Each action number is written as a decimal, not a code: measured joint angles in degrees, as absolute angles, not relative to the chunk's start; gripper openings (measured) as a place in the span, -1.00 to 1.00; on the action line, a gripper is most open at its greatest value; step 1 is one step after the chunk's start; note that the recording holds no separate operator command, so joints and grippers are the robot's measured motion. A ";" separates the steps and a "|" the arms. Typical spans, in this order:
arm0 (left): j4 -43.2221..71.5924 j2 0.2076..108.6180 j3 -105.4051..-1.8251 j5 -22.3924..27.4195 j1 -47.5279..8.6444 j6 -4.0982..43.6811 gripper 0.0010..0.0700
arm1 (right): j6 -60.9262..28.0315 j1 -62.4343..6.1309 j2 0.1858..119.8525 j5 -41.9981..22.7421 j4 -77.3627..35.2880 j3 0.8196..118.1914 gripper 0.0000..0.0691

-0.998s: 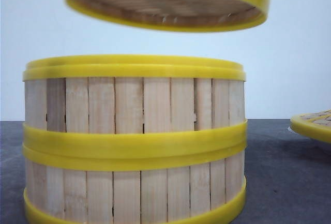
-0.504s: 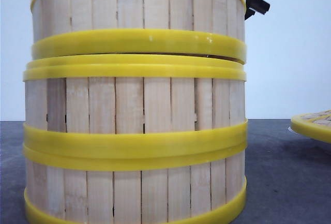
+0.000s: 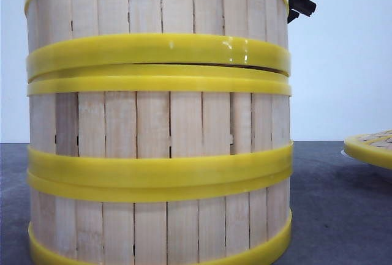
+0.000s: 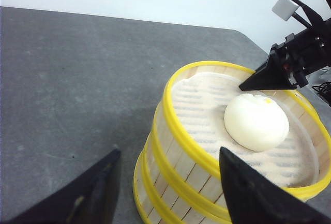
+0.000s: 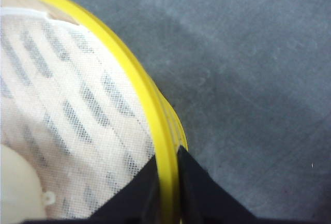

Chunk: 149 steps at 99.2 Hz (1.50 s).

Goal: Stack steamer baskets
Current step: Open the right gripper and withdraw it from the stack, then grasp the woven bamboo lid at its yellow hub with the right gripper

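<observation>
Three baskets [image 3: 159,124] stand stacked on the grey tabletop [image 3: 337,204], the top basket [image 4: 243,131] holding a white bun [image 4: 256,122] on cloth. The right tool [image 5: 166,182] is clenched on the top basket's rim; the left tool [image 4: 165,188] hangs released beside the stack.

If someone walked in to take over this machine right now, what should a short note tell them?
Right gripper: shut on the rim of the top steamer basket, pinching its yellow edge.
Left gripper: open, holding nothing, beside the stack.
Baskets: all three are in one column, with the middle basket on the bottom basket. The top one holds a white bun on a cloth liner.
Done: the third basket is on the stack, though a thin gap shows under its right side, so it may not be fully seated.
Left: check the seating, release, withdraw the right arm. The lid sits off to the right.
</observation>
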<state>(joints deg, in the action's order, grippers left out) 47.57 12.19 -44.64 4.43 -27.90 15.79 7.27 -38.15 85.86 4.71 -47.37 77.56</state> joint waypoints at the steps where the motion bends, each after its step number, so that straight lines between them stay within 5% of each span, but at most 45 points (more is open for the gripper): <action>1: 47.57 12.19 -44.64 4.40 -27.90 15.77 0.00 | 7.25 -38.15 85.86 4.71 -47.37 77.56 -0.93; 33: 47.55 12.19 -44.64 4.40 -27.90 14.96 0.00 | 6.76 -38.15 85.89 4.69 -48.34 77.56 -0.91; 55: 47.55 12.19 -44.64 4.43 -27.90 14.63 0.00 | 6.57 -38.13 85.89 4.69 -47.90 77.56 -0.35; 90: 47.55 12.19 -44.64 4.40 -27.90 14.61 0.00 | 6.26 -35.20 76.64 -1.83 -44.71 77.60 -0.27; 114: 47.55 12.19 -44.64 4.38 -27.90 14.59 0.00 | 6.22 -26.87 71.13 -6.04 -50.41 77.73 -0.21; 149: 47.53 12.19 -44.64 4.38 -27.90 14.37 0.00 | 4.19 -7.22 71.31 -2.26 -56.34 77.17 -0.19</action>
